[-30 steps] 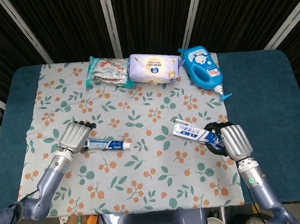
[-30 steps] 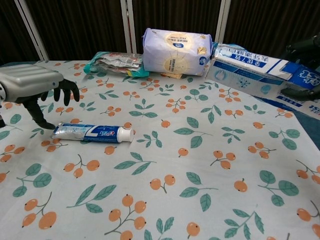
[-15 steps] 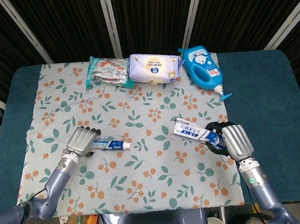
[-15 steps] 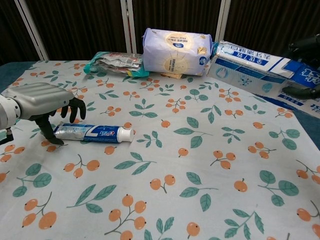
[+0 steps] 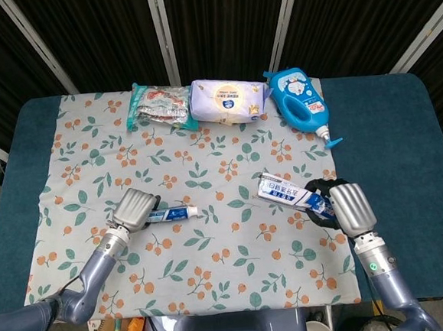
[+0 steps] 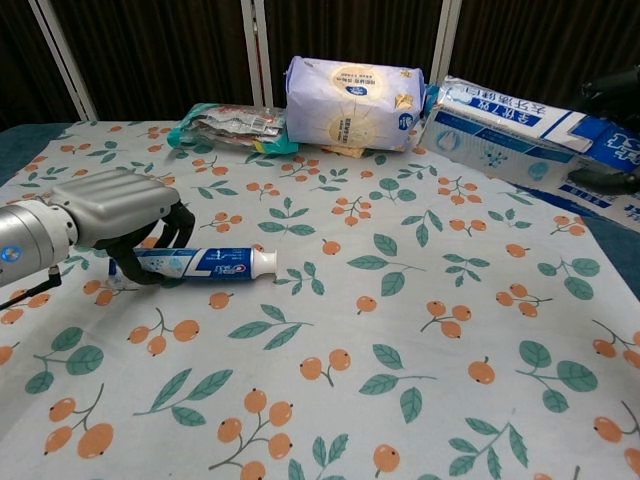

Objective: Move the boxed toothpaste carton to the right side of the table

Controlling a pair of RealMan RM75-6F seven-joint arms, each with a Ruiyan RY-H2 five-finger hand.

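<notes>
The white and blue toothpaste carton (image 5: pixel 287 193) is held slanted in the air above the right of the floral cloth, and my right hand (image 5: pixel 348 208) grips its right end. In the chest view the carton (image 6: pixel 515 115) shows at the upper right, with dark fingers (image 6: pixel 608 88) above and below its end. At the left, my left hand (image 5: pixel 132 210) wraps its fingers around the tail of a loose toothpaste tube (image 5: pixel 174 213). The chest view shows that hand (image 6: pixel 118 210) curled over the tube (image 6: pixel 215 263), whose white cap points right.
Along the far edge of the cloth (image 5: pixel 206 167) lie a snack bag (image 5: pixel 158 105), a purple wipes pack (image 5: pixel 228 100) and a blue bottle (image 5: pixel 300 106). Bare blue table (image 5: pixel 388 137) runs to the right of the cloth.
My left hand has come down and closed around the tube, which has slid a little to the right. The carton has shifted slightly in my right hand.
</notes>
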